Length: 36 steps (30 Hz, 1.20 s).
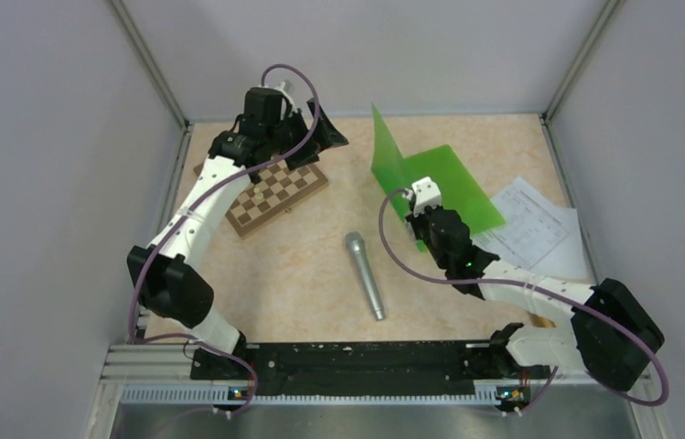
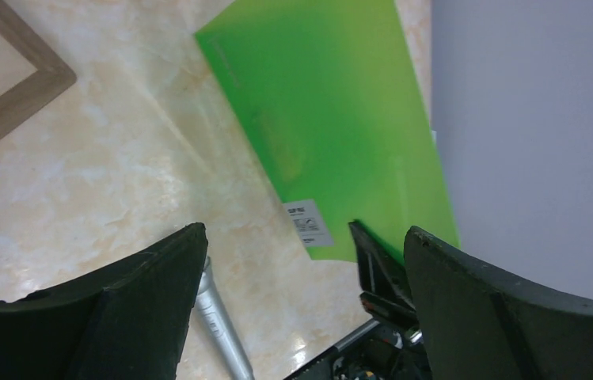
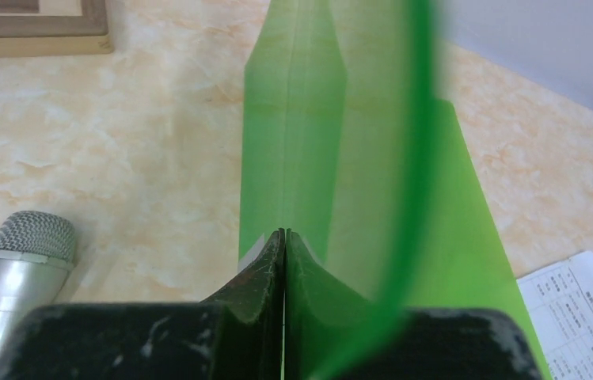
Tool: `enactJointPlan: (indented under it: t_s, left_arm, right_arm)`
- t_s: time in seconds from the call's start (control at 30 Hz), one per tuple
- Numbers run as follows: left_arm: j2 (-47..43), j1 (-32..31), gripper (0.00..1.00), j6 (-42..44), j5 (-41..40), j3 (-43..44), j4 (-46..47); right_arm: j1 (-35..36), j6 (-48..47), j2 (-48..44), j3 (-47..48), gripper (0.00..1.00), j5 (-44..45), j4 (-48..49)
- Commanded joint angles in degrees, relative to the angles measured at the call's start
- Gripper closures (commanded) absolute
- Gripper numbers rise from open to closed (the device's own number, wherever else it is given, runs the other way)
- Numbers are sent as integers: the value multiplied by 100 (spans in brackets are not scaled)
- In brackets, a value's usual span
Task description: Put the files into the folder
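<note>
right end effector (image 3: 284, 234) clamps folder (image 1: 453, 187) edge | left end effector (image 2: 305, 231) spread, empty | files (image 1: 535, 221) alongside

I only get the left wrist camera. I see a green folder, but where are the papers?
Observer: The files lie flat on the table, just right of the folder.
Operator: Is the folder open yet?
Observer: Yes. One cover stands upright and the other lies flat.
Operator: Wow, what holds it up?
Observer: The right tool, shut on that upright cover.
</note>
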Motion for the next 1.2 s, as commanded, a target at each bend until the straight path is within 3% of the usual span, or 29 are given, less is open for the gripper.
enactJointPlan:
  t_s: [0.0, 0.63, 0.83, 1.07, 1.17]
  left_arm:
    - [110, -17, 1, -578, 742, 332, 326]
    - [791, -474, 1, -593, 916, 576, -23]
    - [1096, -613, 7, -555, 815, 571, -44]
    - [1162, -644, 26, -340, 539, 520, -254]
    - [1133, -643, 53, -243, 402, 374, -277]
  right_arm:
    - [507, -781, 179, 26, 100, 526, 1137]
    - [1203, -978, 863, 129, 100, 866, 1508]
    - [1297, -1031, 926, 174, 100, 848, 1406]
    - [1348, -1047, 1019, 242, 100, 831, 1270]
    - [1354, -952, 1043, 338, 98, 805, 1078]
